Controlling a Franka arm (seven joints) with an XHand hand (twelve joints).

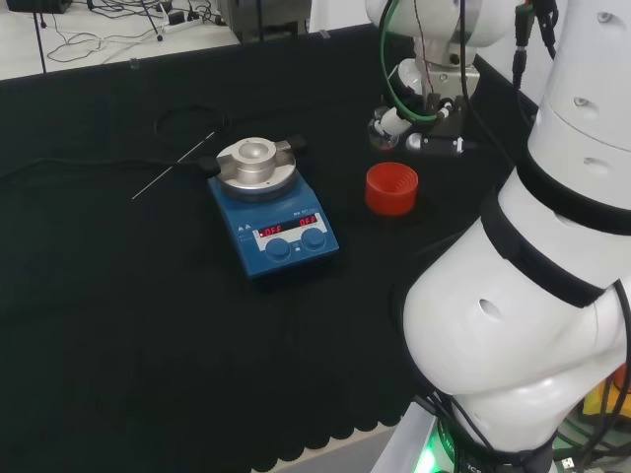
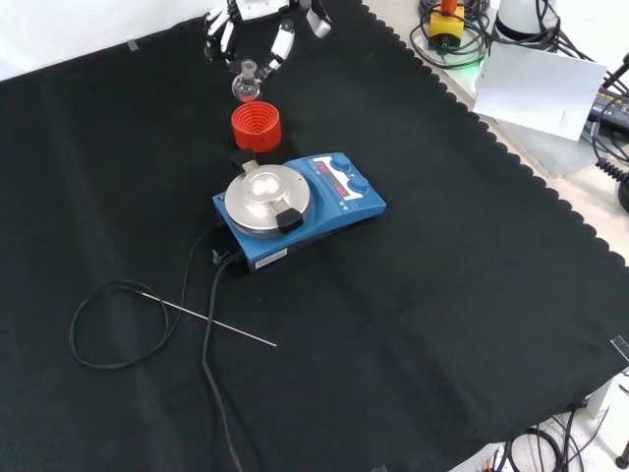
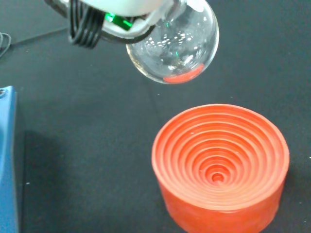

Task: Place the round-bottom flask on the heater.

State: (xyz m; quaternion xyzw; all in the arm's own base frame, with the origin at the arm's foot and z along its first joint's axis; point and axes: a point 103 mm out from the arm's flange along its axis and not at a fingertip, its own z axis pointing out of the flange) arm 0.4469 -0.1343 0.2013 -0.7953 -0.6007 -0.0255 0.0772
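Glass is what you are carrying: the clear round-bottom glass flask (image 3: 174, 46) hangs in the air, its bulb clear of the red ribbed ring stand (image 3: 219, 167) and offset to one side of it in the wrist view, so it is still to be set down there. Your black and white hand (image 2: 257, 22) comes in from the top of the front view with its fingers curled down round the flask's neck, clamped on it from above; that grip leaves the round bottom free, which is what you need, since the bulb is the part that has to seat. In the front view the flask (image 2: 246, 85) sits just above and beyond the red stand (image 2: 257, 127), and the blue hotplate heater (image 2: 300, 206) stands just in front of the stand, near but not touching. Its silver round top plate (image 2: 268, 194) has a shallow dished centre, but the red stand's hollow is likely where the bulb belongs. A thin metal probe on a black cable (image 2: 221, 325) lies on the black cloth of the table (image 2: 442, 324) in front of the heater, well out of your path. Judged from here, you still have the short carry to the red stand and the lowering to do; keep the neck upright so the bulb settles in the stand rather than rolling off.
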